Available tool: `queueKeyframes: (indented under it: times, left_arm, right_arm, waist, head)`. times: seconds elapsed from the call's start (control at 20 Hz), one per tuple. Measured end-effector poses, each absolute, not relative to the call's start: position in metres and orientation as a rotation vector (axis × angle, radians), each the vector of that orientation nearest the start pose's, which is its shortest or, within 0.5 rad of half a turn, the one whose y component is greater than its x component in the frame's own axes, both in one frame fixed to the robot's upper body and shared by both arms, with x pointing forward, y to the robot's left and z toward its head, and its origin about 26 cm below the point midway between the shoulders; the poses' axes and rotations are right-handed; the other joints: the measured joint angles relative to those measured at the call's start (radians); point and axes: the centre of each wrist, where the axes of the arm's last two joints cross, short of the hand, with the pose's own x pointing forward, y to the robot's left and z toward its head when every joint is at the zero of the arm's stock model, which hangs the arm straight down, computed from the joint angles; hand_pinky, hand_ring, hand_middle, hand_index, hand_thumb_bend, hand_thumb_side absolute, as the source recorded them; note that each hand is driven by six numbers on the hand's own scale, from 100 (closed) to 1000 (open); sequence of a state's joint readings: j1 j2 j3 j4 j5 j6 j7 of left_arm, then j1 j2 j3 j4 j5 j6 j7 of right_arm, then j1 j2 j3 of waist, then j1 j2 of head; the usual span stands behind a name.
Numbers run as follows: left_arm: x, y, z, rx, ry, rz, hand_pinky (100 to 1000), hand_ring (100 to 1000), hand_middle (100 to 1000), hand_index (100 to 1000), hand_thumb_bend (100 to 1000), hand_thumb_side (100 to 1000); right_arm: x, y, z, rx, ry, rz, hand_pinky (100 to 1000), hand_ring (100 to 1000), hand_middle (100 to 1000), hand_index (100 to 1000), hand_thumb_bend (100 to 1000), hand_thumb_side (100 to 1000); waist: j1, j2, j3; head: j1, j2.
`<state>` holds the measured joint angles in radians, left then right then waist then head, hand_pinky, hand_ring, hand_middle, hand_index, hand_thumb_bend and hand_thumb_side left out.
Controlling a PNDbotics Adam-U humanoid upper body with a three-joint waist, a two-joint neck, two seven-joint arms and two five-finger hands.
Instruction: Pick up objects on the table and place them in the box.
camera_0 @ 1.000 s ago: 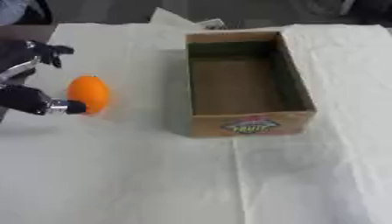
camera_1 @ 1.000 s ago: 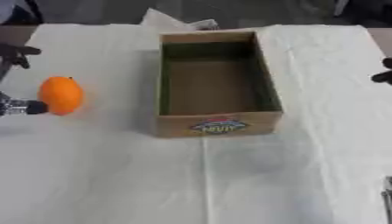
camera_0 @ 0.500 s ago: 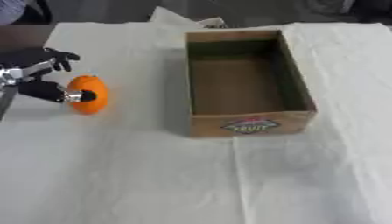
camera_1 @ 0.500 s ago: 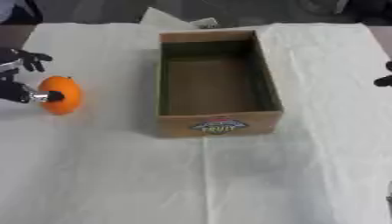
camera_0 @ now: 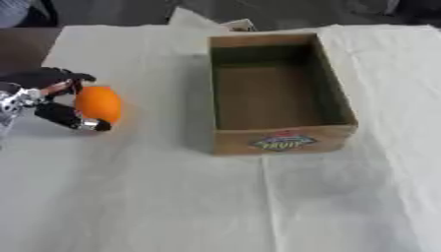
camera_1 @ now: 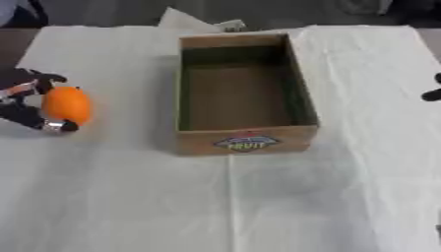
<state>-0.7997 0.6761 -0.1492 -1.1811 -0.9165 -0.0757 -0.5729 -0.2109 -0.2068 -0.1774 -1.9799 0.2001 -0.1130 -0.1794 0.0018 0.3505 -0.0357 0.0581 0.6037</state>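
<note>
Your left robot hand point(camera_0: 51, 101) is curled round the orange fruit point(camera_0: 98, 104) from its left side: fingers over the top edge, thumb under the near side, so it's pinched btwn them. Can't tell if the fruit is off the worktop point(camera_0: 172, 197) yet or resting on the white cloth; looks low, prob. touching or just above. That side-on hold makes sense, since the arm comes in from the left and the round fruit gives no handle, so a wrap across its width is the obvious grip.

The cardboard box point(camera_0: 280, 140) sits open-topped to the right of the fruit, well apart from it, long axis running away from you, and looks empty inside. Next move, as I judge it: lift clear of the near-left wall, carry right, drop in.

Label on the box's near face point(camera_1: 248, 142): reads "FRUIT" in the right eye view, w/ red and dark trim; smaller print not legible.

Right robot hand point(camera_1: 433, 92): only a dark tip shows at the right edge, so can't tell if it's open or closed.
</note>
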Motion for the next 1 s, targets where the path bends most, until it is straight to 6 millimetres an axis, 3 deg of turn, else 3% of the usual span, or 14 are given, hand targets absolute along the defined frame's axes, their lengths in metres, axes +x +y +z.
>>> queueKeyframes:
  times: [0.25,0.6,0.8,0.85,0.9,1.0]
  left_arm:
    - [0.4356,0.3461,0.2328,1.070,-1.139,-1.513,372,652,541,937,604,693]
    - [0.4368,0.3465,0.2293,1.112,-1.189,-1.468,304,601,517,843,434,659]
    - [0.4371,0.3449,0.2284,1.109,-1.212,-1.467,264,571,504,784,268,549]
    - [0.4371,0.3444,0.2283,1.105,-1.217,-1.468,262,578,491,766,153,487]
    - [0.4369,0.3435,0.2288,1.103,-1.223,-1.469,264,585,499,752,100,437]
    - [0.4363,0.3421,0.2304,1.096,-1.240,-1.466,250,575,503,738,100,355]
  right_arm:
    - [0.2910,-0.2958,0.1706,-0.562,-2.304,0.046,860,882,523,731,100,904]
    - [0.2910,-0.2948,0.1698,-0.557,-2.303,0.040,861,884,522,732,100,905]
    - [0.2910,-0.2949,0.1697,-0.556,-2.302,0.040,862,885,522,732,100,908]
    - [0.2910,-0.2949,0.1697,-0.556,-2.302,0.041,863,885,522,733,100,909]
    - [0.2910,-0.2949,0.1697,-0.556,-2.301,0.041,863,885,522,733,100,909]
    - [0.2910,-0.2949,0.1696,-0.556,-2.299,0.042,863,885,522,733,100,908]
  waist:
    - [-0.001,0.000,-0.001]
    - [-0.003,0.001,-0.003]
    - [-0.001,0.001,-0.002]
    - [0.000,0.001,-0.001]
    - [0.002,0.001,-0.001]
    - [0.002,0.001,-0.001]
  head:
    - [0.004,0.000]
    - [0.009,0.000]
    - [0.009,0.000]
    - [0.009,0.000]
    - [0.009,0.000]
    - [0.009,0.000]
